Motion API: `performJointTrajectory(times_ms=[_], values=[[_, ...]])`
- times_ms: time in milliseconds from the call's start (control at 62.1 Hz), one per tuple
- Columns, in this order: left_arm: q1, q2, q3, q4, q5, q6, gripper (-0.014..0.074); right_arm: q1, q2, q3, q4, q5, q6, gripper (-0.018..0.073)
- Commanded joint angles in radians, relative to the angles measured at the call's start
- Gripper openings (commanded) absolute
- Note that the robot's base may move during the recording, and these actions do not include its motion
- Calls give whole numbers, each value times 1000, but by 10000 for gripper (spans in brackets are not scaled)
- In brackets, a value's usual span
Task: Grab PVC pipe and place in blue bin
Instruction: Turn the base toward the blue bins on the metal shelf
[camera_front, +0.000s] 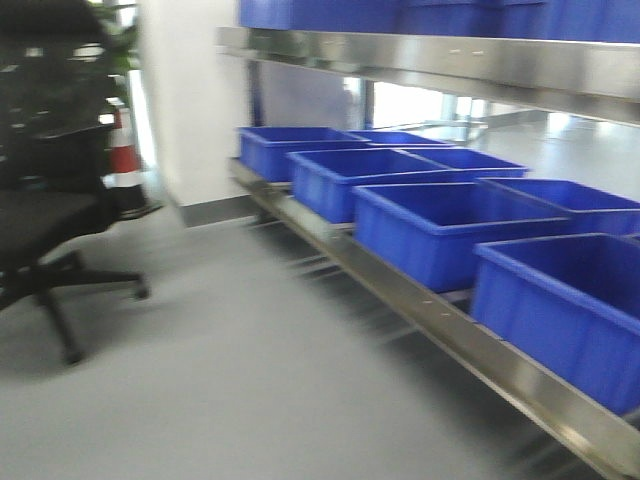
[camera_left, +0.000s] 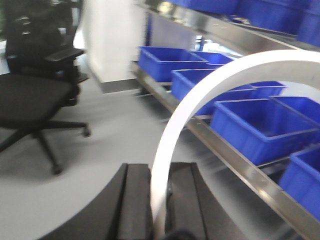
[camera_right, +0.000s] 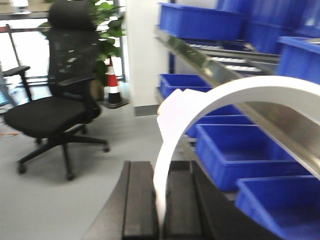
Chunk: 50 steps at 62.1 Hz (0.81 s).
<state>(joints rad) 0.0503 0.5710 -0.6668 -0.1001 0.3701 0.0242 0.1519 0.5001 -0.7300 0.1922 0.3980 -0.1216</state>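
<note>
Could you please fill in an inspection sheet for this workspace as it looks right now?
Surface: grey floor; all views are somewhat blurred.
Job's things: no PVC pipe seen; curved white piece in each wrist view; cannot tell whether they are one piece. Blue bins stand in a row on the steel rack; the interiors that show look empty.
Clutter: black office chair, traffic cone.
Grippers: left gripper shut, no pipe seen in it; right gripper likewise.
Cables: nothing seen.
Surroundings: white column, potted plant, and more blue bins on the upper shelf.
</note>
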Motion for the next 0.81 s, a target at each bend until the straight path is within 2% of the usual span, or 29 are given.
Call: performJointTrajectory(times_ms=[0, 789], values=[[-5, -6, -3, -3, -21, -2, -111, -1, -5, -1, -9, -32, -3, -163], [-5, -6, -3, -3, -21, -2, -111, -1, -5, -1, -9, -32, -3, -163]])
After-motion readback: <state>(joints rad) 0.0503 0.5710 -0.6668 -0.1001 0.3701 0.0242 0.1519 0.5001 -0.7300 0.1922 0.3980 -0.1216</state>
